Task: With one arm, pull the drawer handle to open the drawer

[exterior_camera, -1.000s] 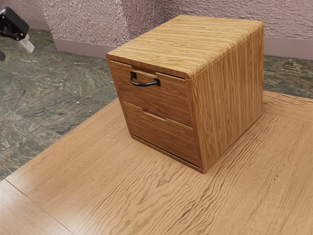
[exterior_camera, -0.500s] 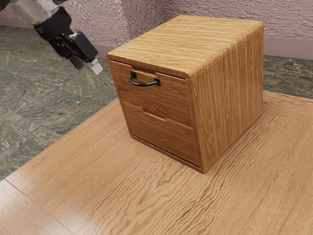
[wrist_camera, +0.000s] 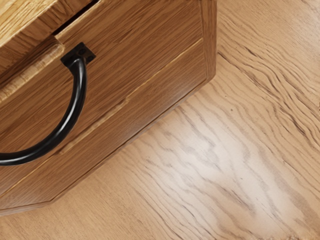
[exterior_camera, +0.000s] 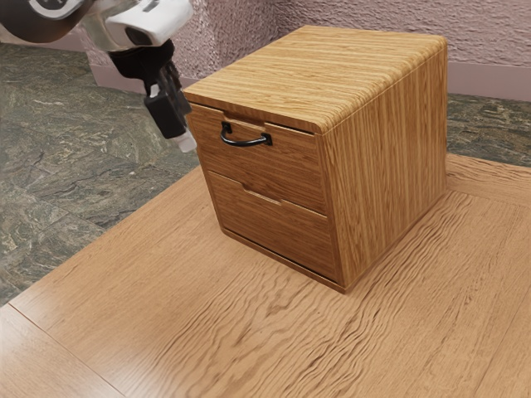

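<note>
A wooden cabinet [exterior_camera: 382, 157] with two drawers stands on the wooden table [exterior_camera: 207, 323]. The top drawer [exterior_camera: 274, 170] carries a black curved handle [exterior_camera: 246, 141] and sits flush with the cabinet front. My gripper [exterior_camera: 181, 138] hangs just off the cabinet's front corner, toward the exterior view's left of the handle and about level with it. It points down and is open, with nothing between its fingers. In the wrist view the handle [wrist_camera: 65, 125] curves across the drawer front [wrist_camera: 140, 60], close to my hand.
The lower drawer [exterior_camera: 278, 222] has no handle, only a grooved top edge. A dark stone floor [exterior_camera: 66, 166] lies past the table's edge on the exterior view's left. A rough pink wall [exterior_camera: 207, 25] rises behind the cabinet.
My arm has swung in from the exterior view's upper left, toward the right and down. The gripper now hangs beside the cabinet's front corner. The cabinet and drawers have not moved.
</note>
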Motion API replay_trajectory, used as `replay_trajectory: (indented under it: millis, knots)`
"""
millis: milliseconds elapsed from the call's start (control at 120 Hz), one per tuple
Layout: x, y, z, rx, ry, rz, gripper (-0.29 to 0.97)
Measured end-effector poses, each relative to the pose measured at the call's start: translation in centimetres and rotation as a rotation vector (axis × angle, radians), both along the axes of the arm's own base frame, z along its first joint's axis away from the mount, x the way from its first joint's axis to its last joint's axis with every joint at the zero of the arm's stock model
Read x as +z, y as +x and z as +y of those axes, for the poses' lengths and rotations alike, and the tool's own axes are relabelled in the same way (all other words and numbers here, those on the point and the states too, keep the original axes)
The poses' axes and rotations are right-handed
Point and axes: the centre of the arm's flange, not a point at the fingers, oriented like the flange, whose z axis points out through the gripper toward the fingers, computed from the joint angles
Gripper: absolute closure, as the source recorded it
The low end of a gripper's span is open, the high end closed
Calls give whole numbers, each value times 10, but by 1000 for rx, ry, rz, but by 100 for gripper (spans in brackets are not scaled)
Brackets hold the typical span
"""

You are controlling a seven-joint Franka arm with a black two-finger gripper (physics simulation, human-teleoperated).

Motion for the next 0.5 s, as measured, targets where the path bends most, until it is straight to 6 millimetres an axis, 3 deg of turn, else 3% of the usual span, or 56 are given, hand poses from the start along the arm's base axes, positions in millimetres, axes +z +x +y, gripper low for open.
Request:
replay_trajectory:
  millis: [167, 400, 500]
  knots:
    - [-5, 6, 2, -95, 35, -2, 2]
    - [-18, 19, 50, -109, 99, 0, 2]
    - [-20, 24, 38, -162, 119, -3, 2]
